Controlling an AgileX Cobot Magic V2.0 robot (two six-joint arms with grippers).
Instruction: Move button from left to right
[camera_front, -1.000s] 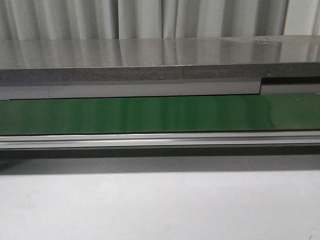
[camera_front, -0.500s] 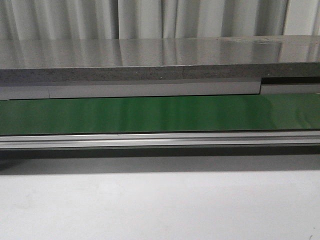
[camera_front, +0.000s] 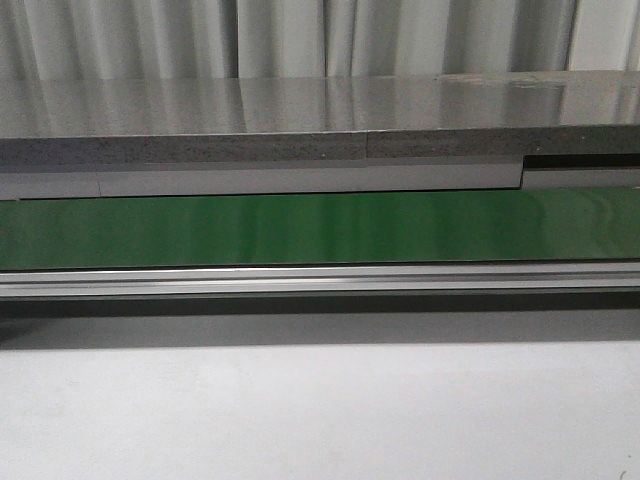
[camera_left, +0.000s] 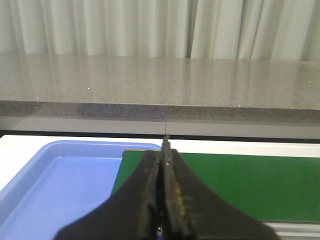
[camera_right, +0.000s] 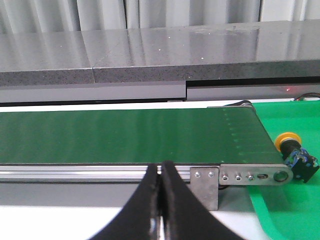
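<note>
The button (camera_right: 295, 150), with a yellow-orange cap and a black body, lies on its side in a green tray (camera_right: 290, 200) past the right end of the green conveyor belt (camera_right: 125, 135). It shows only in the right wrist view. My right gripper (camera_right: 160, 167) is shut and empty, in front of the belt's rail, well left of the button. My left gripper (camera_left: 164, 147) is shut and empty, over the belt's left end beside a blue tray (camera_left: 60, 185). Neither gripper shows in the front view.
The belt (camera_front: 320, 228) runs across the front view with an aluminium rail (camera_front: 320, 280) in front and a grey stone counter (camera_front: 320, 120) behind. A metal bracket (camera_right: 205, 187) holds the belt's right end. White table surface (camera_front: 320, 410) lies in front. The blue tray looks empty.
</note>
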